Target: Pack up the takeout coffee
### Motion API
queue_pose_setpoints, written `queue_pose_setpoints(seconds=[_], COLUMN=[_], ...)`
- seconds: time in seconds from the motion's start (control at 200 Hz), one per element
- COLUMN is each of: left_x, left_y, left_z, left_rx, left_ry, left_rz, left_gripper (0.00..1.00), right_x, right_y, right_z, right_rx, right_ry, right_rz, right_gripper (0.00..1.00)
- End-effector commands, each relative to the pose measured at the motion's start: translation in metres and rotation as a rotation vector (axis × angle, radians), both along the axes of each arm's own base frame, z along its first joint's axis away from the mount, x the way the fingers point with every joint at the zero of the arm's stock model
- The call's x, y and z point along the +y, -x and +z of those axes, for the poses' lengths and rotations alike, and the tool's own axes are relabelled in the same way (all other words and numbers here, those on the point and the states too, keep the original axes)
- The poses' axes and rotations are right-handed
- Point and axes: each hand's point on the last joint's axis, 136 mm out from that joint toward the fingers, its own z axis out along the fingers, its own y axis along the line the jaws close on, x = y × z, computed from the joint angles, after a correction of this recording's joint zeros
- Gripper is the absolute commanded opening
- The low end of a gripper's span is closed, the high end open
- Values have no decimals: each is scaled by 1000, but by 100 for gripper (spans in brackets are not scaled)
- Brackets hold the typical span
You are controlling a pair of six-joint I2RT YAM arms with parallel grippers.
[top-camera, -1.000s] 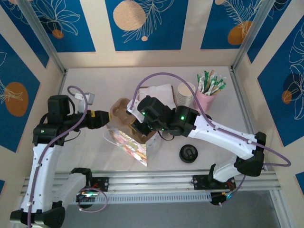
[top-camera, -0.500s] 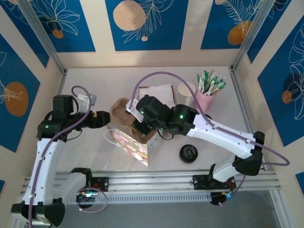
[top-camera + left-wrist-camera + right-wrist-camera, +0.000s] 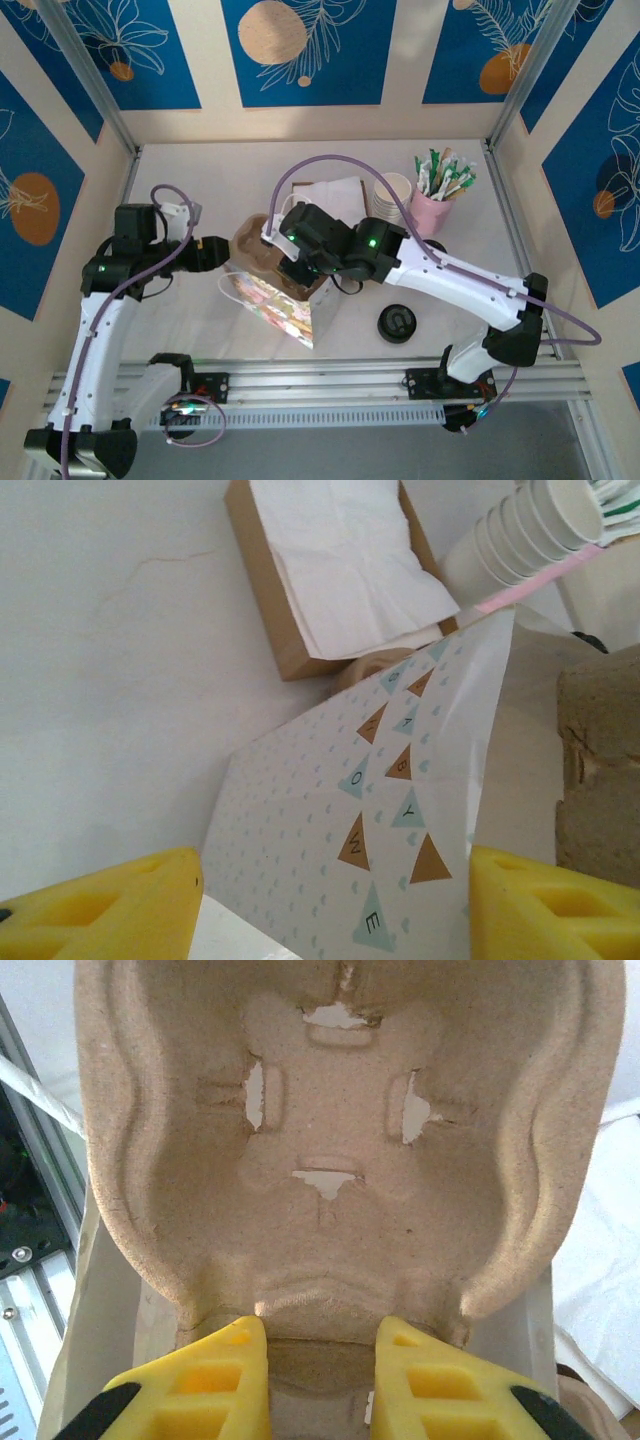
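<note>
Carrier tray (image 3: 340,1160) may be snagged on a slack bag (image 3: 300,800) mouth.
It is pinched by the right gripper (image 3: 320,1360); the left gripper's (image 3: 330,905) hold cannot be told.

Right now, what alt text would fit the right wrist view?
A tan moulded-pulp carrier tray, seen close up, has its narrow middle pinched by the right gripper between two yellow fingers. Small slits in its far cup well show white behind.
</note>
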Motion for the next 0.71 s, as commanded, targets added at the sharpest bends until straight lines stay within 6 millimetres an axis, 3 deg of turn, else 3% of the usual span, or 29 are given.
queue_pose_setpoints(seconds=[0.0, 0.135, 0.7], left_x=[5, 0, 10], left_y=[-1, 1, 1], left_z=[5, 11, 3], left_rx=[-57, -82, -73], left_ry=[-23, 10, -36], left_rz=[23, 12, 56], left_gripper=[68, 69, 70], right_x=[2, 5, 2], right_y=[6, 10, 10], right_z=[-2, -9, -24], right_rx=[14, 35, 53], right_ry=[37, 79, 201], right_rz=[49, 77, 101], right_gripper=[25, 25, 25])
